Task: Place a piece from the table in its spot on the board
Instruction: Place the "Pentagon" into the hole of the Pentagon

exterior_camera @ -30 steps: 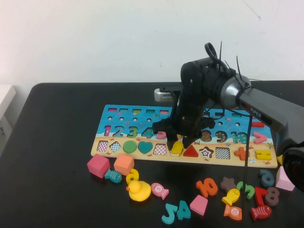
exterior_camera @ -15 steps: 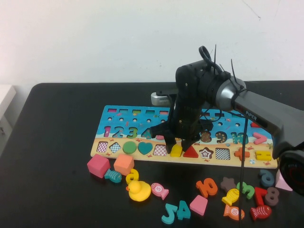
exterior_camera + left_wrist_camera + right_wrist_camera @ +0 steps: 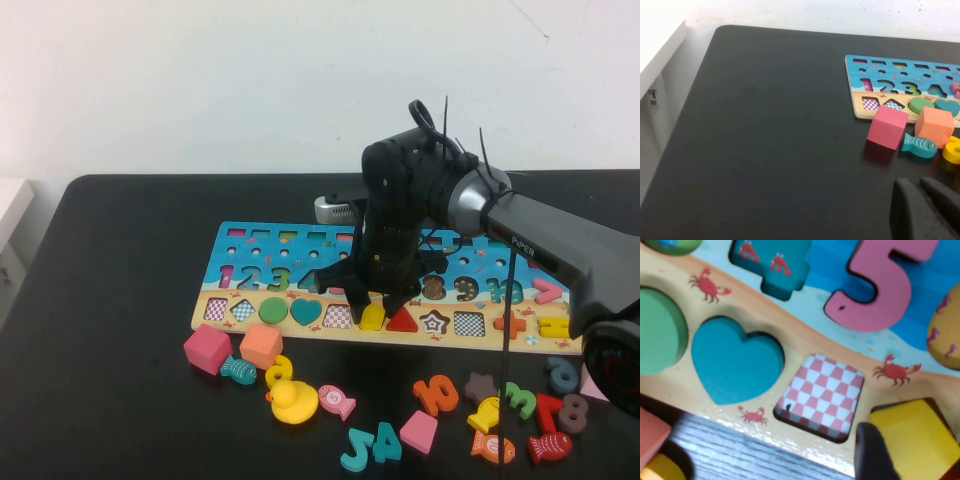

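From the raised camera, the right gripper (image 3: pixel 374 299) hangs over the front row of the puzzle board (image 3: pixel 250 322), its jaws spread apart and pointing down, with the yellow piece (image 3: pixel 373 316) lying directly beneath and between the jaw tips, not gripped. That piece sits in the board's front row, just to the jaws' left of the red triangle (image 3: pixel 402 320) and to the right of an empty checkered slot (image 3: pixel 338 315); its longer side seems to run from the board's front edge toward the back, though the arm hides its far end. Loose pieces lie on the black table (image 3: pixel 110 260) nearer the camera than the jaws, among them a pink cube (image 3: pixel 206 348), an orange cube (image 3: pixel 261 345) and a yellow duck (image 3: pixel 292 402). In the left wrist view, the left gripper (image 3: pixel 925 210) shows only as dark finger ends high over bare table, and whether its jaws are parted or closed cannot be told; the pink cube (image 3: pixel 888 126), orange cube (image 3: pixel 934 126) and a teal fish (image 3: pixel 918 145) lie ahead of them, beside the board's corner. In the right wrist view, the yellow piece (image 3: pixel 912 437) lies flat just beside a dark jaw tip (image 3: pixel 874 452), next to the checkered slot (image 3: pixel 822 395); beyond that slot sit a teal heart (image 3: pixel 735 358) and a green circle (image 3: pixel 660 330), with a pink five (image 3: pixel 880 285) in the number row.
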{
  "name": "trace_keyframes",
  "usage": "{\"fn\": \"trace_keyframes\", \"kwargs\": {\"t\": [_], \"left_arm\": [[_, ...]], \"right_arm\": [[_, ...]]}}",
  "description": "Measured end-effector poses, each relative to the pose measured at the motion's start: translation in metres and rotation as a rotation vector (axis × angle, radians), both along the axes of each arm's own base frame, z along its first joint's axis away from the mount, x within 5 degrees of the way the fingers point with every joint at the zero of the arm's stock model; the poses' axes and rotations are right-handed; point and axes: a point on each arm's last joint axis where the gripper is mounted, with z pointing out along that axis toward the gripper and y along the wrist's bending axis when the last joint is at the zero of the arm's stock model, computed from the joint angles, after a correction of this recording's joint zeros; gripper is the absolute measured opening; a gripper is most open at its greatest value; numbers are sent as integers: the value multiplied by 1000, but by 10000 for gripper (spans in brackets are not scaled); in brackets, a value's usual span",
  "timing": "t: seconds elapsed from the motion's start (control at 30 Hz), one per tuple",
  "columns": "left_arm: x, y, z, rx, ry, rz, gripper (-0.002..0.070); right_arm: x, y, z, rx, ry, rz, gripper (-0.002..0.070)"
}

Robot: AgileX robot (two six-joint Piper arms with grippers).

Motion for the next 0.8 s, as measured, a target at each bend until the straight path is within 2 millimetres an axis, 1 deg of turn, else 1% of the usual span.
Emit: {"fn": "trace_keyframes", "kwargs": {"t": [0.8], "left_arm": [[0, 0, 0, 2, 0, -1, -2]], "right_arm": [[0, -1, 0, -14, -6, -19, 357]]}}
